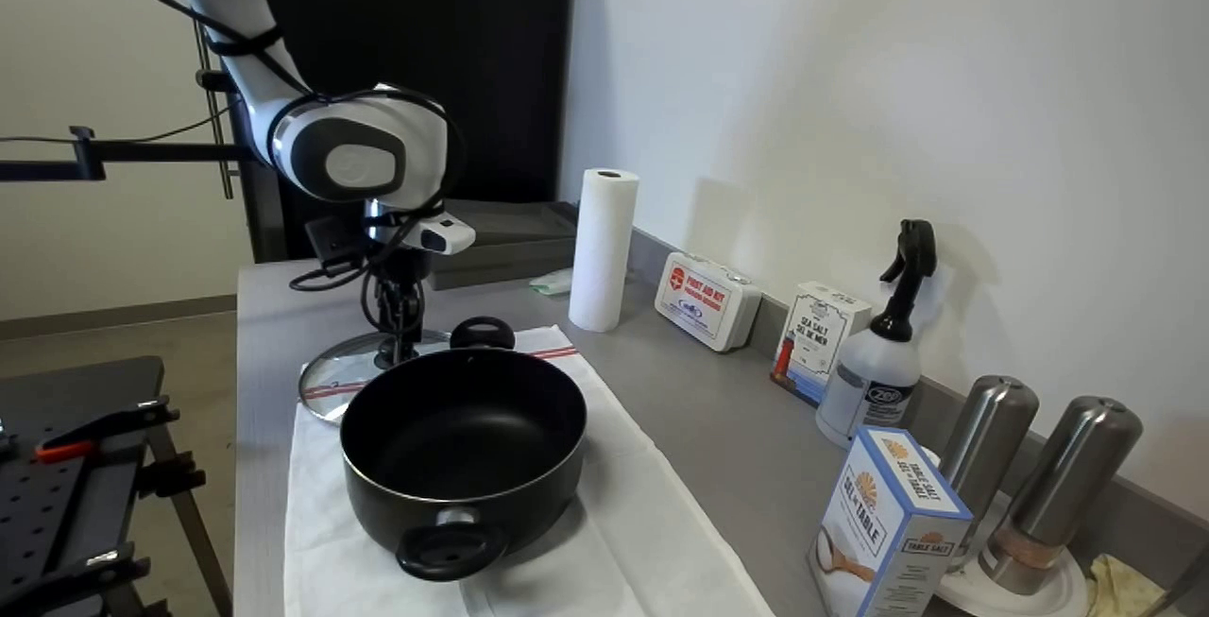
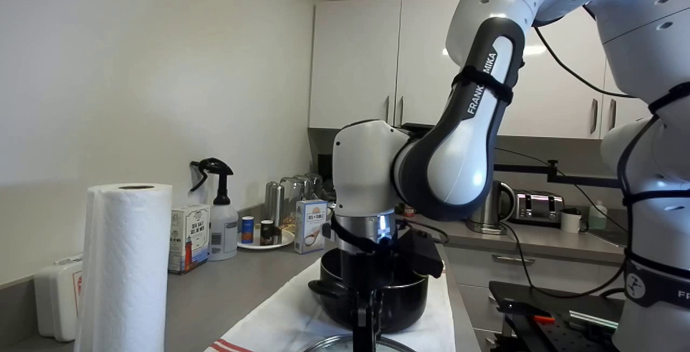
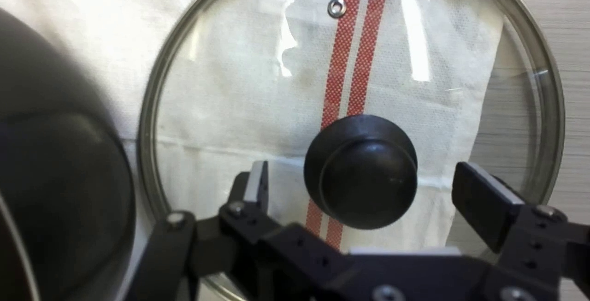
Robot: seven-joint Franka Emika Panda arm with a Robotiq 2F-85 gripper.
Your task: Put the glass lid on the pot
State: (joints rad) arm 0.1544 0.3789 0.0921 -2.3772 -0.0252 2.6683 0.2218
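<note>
Above the grey surface [image 1: 680, 400], your white arm [image 2: 458, 163] hangs down in both exterior views. Spread beneath your work is a white cloth [image 1: 623, 522] with red stripes and a few creases. On that cloth your pot [image 1: 463, 447] stands upright and open, its black inside plain to see in an exterior view. Just beside the pot lies the glass lid [image 3: 276, 107], flat, mostly on the cloth and partly past the cloth's edge; the stripes show through it. Your end effector [image 3: 367, 183] is low over the lid, its fingers [image 3: 481, 204] wide apart. Between them you have the black knob [image 3: 368, 190], with a gap on either side; whether the fingertips touch the glass, you can't tell from these angles. Smallest, a metal eyelet [image 3: 336, 8] sits in the glass.
</note>
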